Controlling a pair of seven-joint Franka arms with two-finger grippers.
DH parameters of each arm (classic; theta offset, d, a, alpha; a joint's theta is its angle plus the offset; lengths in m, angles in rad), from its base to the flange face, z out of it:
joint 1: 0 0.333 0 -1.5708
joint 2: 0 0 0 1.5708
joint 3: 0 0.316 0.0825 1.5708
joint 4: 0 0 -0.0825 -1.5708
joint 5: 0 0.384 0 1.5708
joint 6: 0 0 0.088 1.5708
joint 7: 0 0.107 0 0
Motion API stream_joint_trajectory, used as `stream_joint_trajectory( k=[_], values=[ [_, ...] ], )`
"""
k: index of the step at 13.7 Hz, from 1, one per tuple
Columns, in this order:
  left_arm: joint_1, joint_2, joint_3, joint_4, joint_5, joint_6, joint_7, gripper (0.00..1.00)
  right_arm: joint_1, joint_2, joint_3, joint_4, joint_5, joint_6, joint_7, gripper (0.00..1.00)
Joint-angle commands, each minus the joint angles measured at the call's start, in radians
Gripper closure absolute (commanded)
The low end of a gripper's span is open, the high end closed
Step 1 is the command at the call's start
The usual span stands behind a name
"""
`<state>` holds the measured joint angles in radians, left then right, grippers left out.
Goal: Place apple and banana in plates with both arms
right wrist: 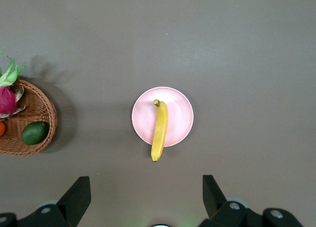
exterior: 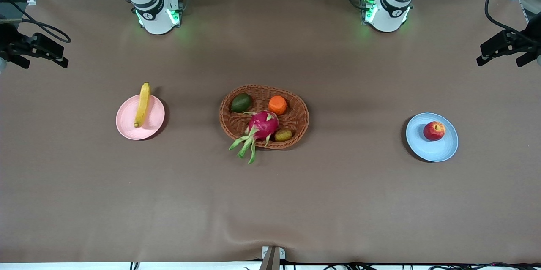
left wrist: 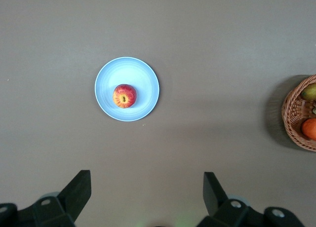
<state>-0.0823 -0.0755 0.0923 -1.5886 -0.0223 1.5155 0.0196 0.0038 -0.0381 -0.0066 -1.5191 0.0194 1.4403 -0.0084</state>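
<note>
Apple (exterior: 434, 130): lay on the blue plate (exterior: 439, 148), toward the left arm's end of the worktop (exterior: 270, 202), a little toward the plate's 11 o'clock in the front view.
Banana (exterior: 142, 104): lay on the pink plate (exterior: 127, 124) toward the right arm's end, long axis running 12 to 6 o'clock in the front view, its 12 o'clock tip overhanging the rim.
Left hand (left wrist: 147, 200): high above the worktop, fingers spread wide, empty; the apple sat well apart from it.
Right hand (right wrist: 146, 200): likewise high, wide and empty, with the banana's long axis pointing roughly at the gap between its fingers.
Nearer arm: left for the apple, right for the banana.
Count: one apple, one banana, two plates, one basket (exterior: 296, 132) between them holding four other fruits.
Judgement: both fruits seemed placed; no further grasp looked needed.
</note>
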Motion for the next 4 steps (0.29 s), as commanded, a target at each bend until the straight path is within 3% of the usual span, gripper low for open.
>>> stream_joint_trajectory(
  k=[1, 4],
  values=[
    [-0.002, 0.011, 0.000, 0.024, 0.001, -0.017, 0.016, 0.00, -0.025, -0.020, 0.025, -0.026, -0.012, 0.009, 0.005, 0.00],
    [-0.002, 0.011, 0.000, 0.024, 0.001, -0.017, 0.016, 0.00, -0.031, -0.017, 0.022, -0.029, -0.010, 0.011, 0.005, 0.00]
  ],
)
